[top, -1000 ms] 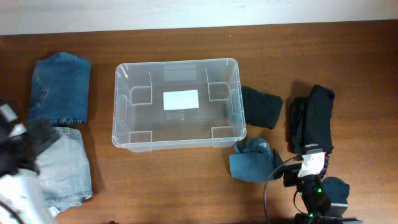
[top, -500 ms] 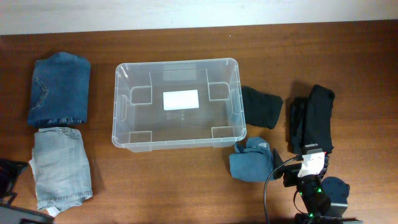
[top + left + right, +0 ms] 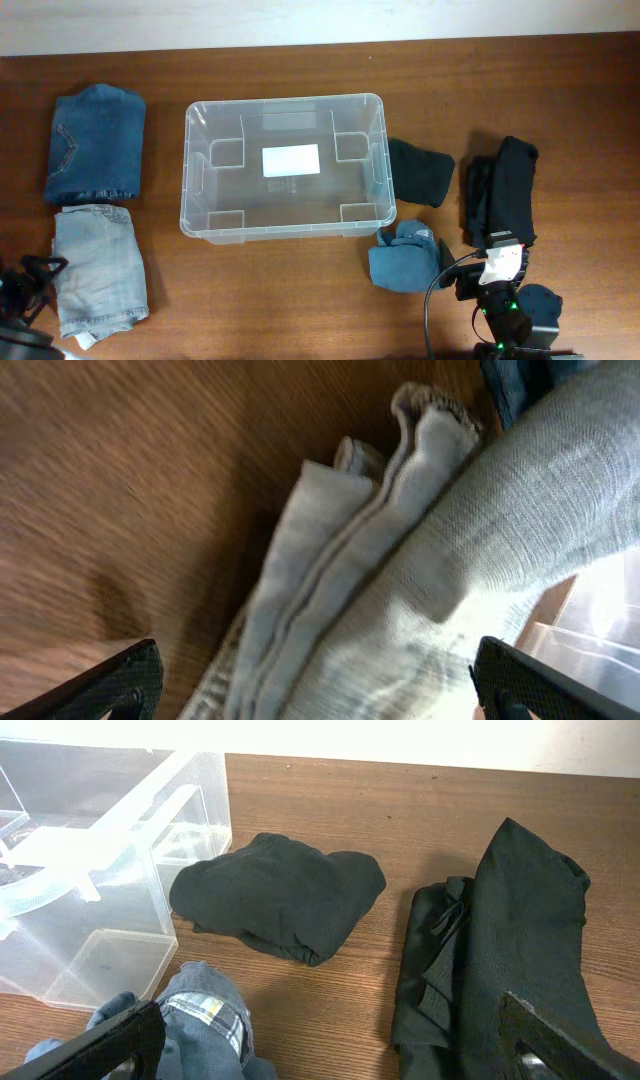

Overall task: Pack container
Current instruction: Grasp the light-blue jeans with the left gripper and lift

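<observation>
The clear plastic container [image 3: 285, 228] stands empty mid-table with a white label on its bottom; its corner shows in the right wrist view [image 3: 100, 850] and the left wrist view [image 3: 590, 645]. Folded light jeans [image 3: 98, 268] lie at the front left and cover the right part of the left wrist view [image 3: 420, 560]. My left gripper [image 3: 42, 277] is open at their left edge, its fingers [image 3: 320, 685] spread over the cloth. My right gripper [image 3: 480, 258] is open and empty [image 3: 330, 1040], between a crumpled blue cloth [image 3: 200, 1020] and a black garment [image 3: 510, 940].
Folded dark blue jeans [image 3: 97, 140] lie at the far left. A black bundle [image 3: 420, 170] lies against the container's right side, the long black garment [image 3: 505, 190] further right. The blue cloth [image 3: 405, 258] sits by the container's front right corner. Another blue piece [image 3: 542, 303] lies beside the right arm.
The left arm, which covered the light jeans a second ago, has drawn back to the front left; its open gripper now sits at the jeans' left edge. The right arm has not moved.
</observation>
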`<act>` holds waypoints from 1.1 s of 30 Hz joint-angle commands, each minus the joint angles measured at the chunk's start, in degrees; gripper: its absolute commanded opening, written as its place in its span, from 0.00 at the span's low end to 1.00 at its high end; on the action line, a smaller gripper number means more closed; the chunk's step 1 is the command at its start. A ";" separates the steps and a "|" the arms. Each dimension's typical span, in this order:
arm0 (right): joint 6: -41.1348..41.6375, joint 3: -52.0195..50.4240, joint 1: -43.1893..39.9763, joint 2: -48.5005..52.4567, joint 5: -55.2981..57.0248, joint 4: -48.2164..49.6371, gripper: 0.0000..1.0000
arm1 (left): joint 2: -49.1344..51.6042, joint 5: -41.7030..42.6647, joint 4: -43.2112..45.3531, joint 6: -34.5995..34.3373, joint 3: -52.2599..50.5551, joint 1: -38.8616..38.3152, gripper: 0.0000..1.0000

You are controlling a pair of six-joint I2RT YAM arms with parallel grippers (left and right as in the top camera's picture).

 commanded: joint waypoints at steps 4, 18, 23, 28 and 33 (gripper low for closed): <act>0.33 -0.33 -0.42 -0.44 0.09 -0.24 0.98 | 5.03 1.22 1.14 1.75 0.48 -2.99 0.99; 0.33 -0.33 -0.42 -0.44 0.09 -0.24 0.98 | 10.91 -3.72 -1.31 1.55 0.48 -11.54 0.10; 0.33 -0.33 -0.42 -0.44 0.09 -0.24 0.98 | 10.51 1.11 -7.67 -0.83 3.74 -11.54 0.00; 0.33 -0.33 -0.42 -0.44 0.09 -0.24 0.98 | 6.97 14.29 -22.21 6.01 15.93 -11.58 0.00; 0.33 -0.33 -0.42 -0.44 0.09 -0.24 0.98 | -2.38 16.94 -32.54 7.06 29.42 -13.88 0.00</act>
